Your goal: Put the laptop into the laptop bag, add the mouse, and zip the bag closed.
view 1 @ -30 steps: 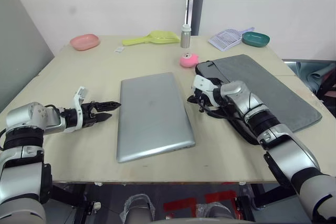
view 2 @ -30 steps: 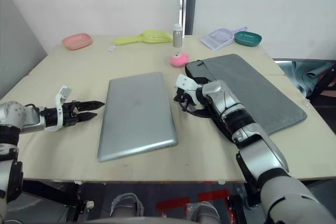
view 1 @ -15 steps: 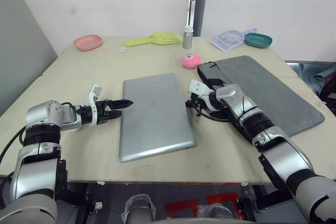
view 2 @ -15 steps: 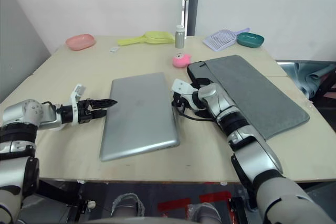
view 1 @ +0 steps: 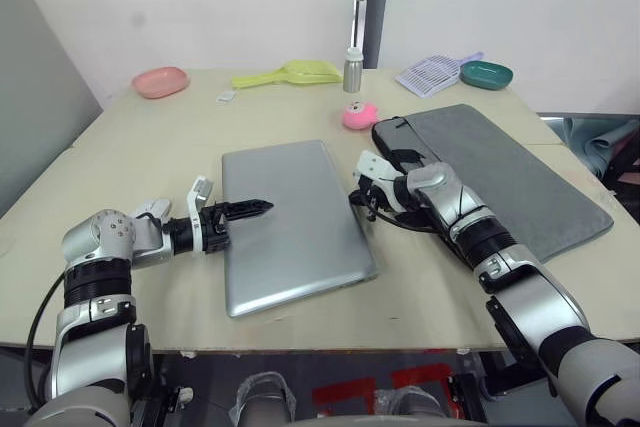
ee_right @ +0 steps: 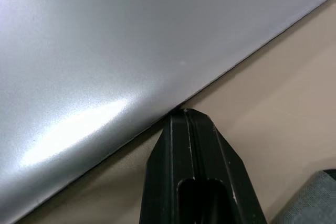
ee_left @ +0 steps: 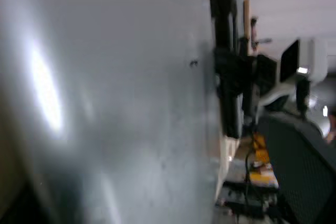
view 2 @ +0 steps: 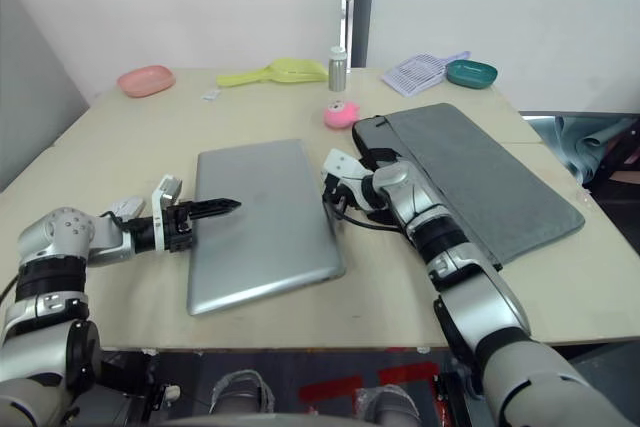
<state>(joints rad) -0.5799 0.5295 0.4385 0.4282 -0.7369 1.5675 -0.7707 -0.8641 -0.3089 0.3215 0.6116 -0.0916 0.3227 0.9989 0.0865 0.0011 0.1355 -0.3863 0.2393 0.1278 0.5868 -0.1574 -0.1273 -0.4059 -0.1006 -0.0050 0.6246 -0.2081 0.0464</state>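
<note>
The silver laptop (view 1: 295, 222) lies shut and flat mid-table. My left gripper (view 1: 256, 207) is open, and one of its black tips reaches over the laptop's left edge onto the lid. At the laptop's right edge, my right gripper (view 1: 358, 198) is shut, fingertips (ee_right: 185, 127) touching that edge where it meets the table. Just right of it lies the grey laptop bag (view 1: 510, 172), flat, with its black zip end near that gripper. A small white rounded thing (view 1: 150, 209) lies by my left wrist; I cannot tell if it is the mouse.
A pink plush toy (view 1: 359, 115) sits just beyond the laptop and bag. Along the far edge stand a pink bowl (view 1: 161, 81), a yellow scoop (view 1: 290, 74), a small metal bottle (view 1: 353, 69), a slotted scoop (view 1: 432, 73) and a green bowl (view 1: 487, 74).
My left gripper has moved right, from beside the laptop to reach over its lid with one finger. My right gripper has closed in on the laptop's right edge.
</note>
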